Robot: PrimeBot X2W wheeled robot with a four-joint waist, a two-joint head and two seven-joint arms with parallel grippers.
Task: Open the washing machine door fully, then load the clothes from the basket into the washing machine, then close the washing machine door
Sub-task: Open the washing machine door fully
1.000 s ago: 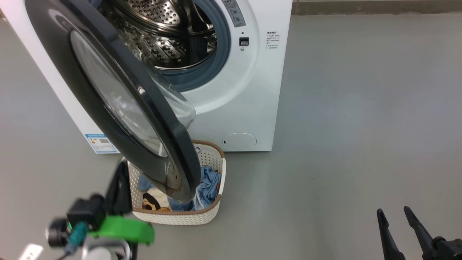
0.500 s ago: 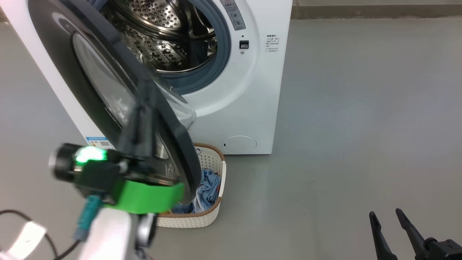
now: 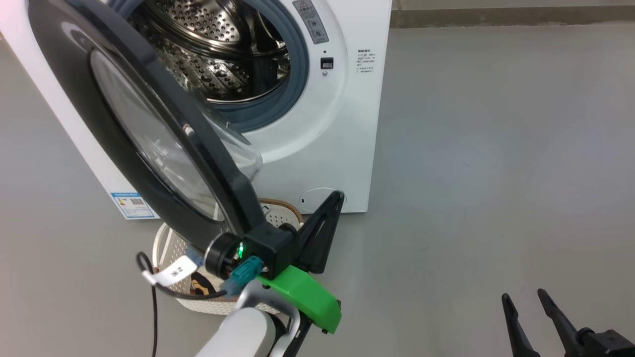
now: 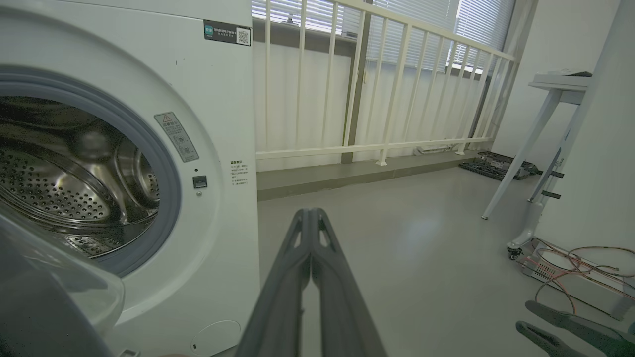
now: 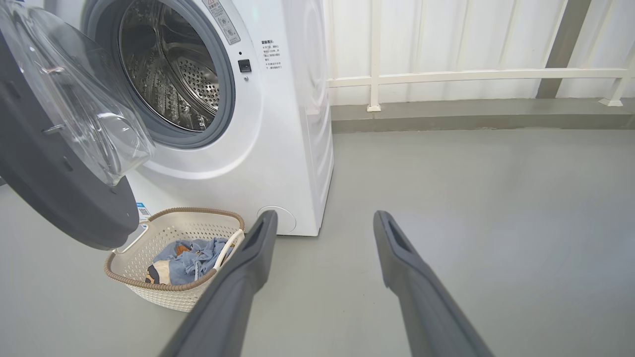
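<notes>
The washing machine (image 3: 347,124) stands at the top left, its steel drum (image 3: 218,54) exposed. The washing machine door (image 3: 144,144) hangs swung out, black rim toward me, over the basket (image 3: 171,248). My left gripper (image 3: 339,197) is shut and holds nothing; it sits just right of the door's lower edge and points past the machine's right side. In the left wrist view the left gripper (image 4: 310,214) shows pressed-together fingers. My right gripper (image 3: 523,295) is open low at the right. The right gripper (image 5: 325,218) points at the bare floor right of the basket (image 5: 168,299), where the clothes (image 5: 191,258) lie.
Bare grey floor (image 3: 496,148) spreads right of the machine. A white railing (image 4: 372,99) runs behind it. A white table leg (image 4: 521,158) and loose cables (image 4: 570,263) are off to the right. A round flap (image 3: 317,198) sits low on the machine front.
My left arm has swung from the door's left side, across its front, to just right of its lower edge. The head camera shifted slightly. The right gripper stays open.
</notes>
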